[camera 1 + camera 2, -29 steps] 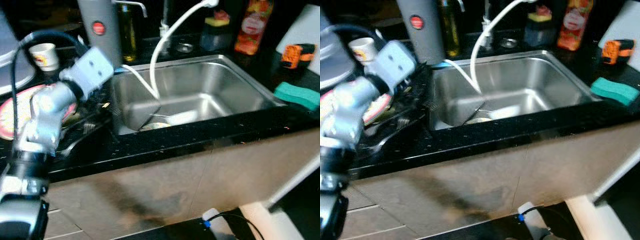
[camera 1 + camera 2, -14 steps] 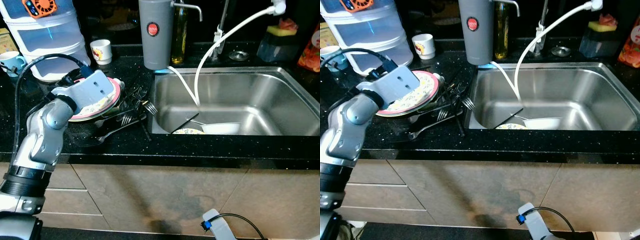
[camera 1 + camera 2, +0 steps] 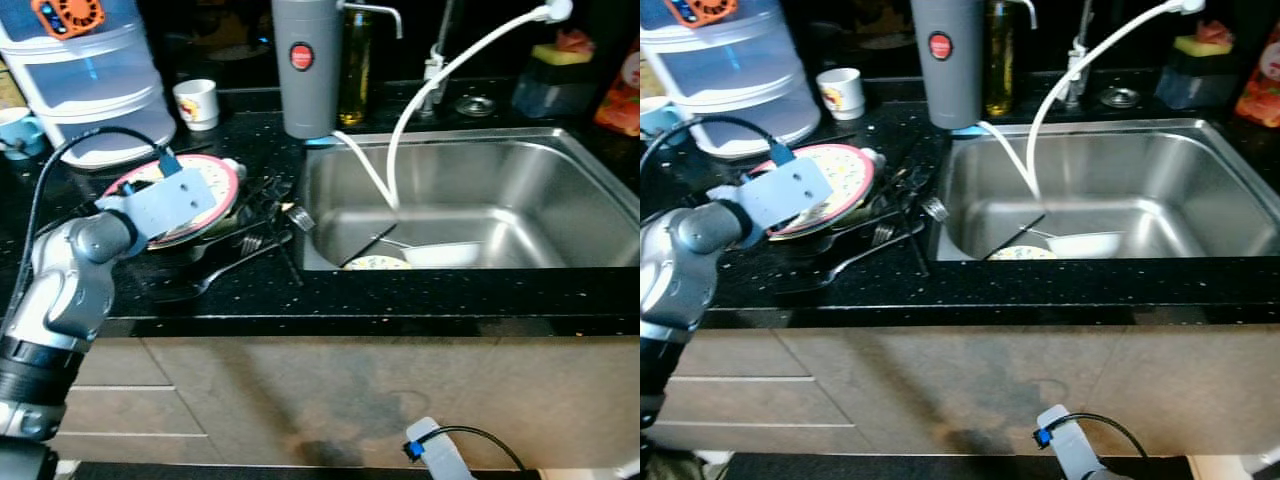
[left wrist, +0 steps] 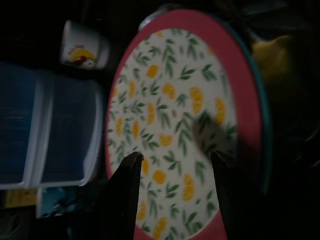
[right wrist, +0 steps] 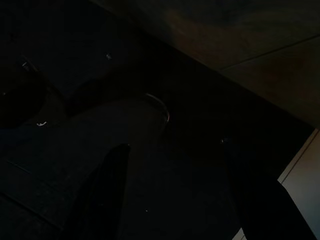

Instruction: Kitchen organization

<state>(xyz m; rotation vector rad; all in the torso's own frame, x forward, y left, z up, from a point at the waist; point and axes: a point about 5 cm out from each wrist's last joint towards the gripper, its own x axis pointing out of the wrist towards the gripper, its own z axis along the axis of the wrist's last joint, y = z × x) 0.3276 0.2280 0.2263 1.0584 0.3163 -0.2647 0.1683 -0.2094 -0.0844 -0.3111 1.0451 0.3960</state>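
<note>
I can't read any words, brand names or numbers here. The nearest thing to a sign is a round red badge on the grey cylinder [image 3: 308,62] standing at the far left corner of the sink; its lettering is too small to read. The small white cup [image 3: 195,103] carries a red and yellow print, also illegible.

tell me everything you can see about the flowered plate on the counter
The plate is round, with a pinkish-red rim and a cream face printed with green leaves and small orange flowers. It looks like glazed ceramic. It lies on the black counter left of the sink, slightly tilted on something darker beneath, beside a heap of forks. The left gripper hangs over it, fingers open, not visibly touching it.
</note>
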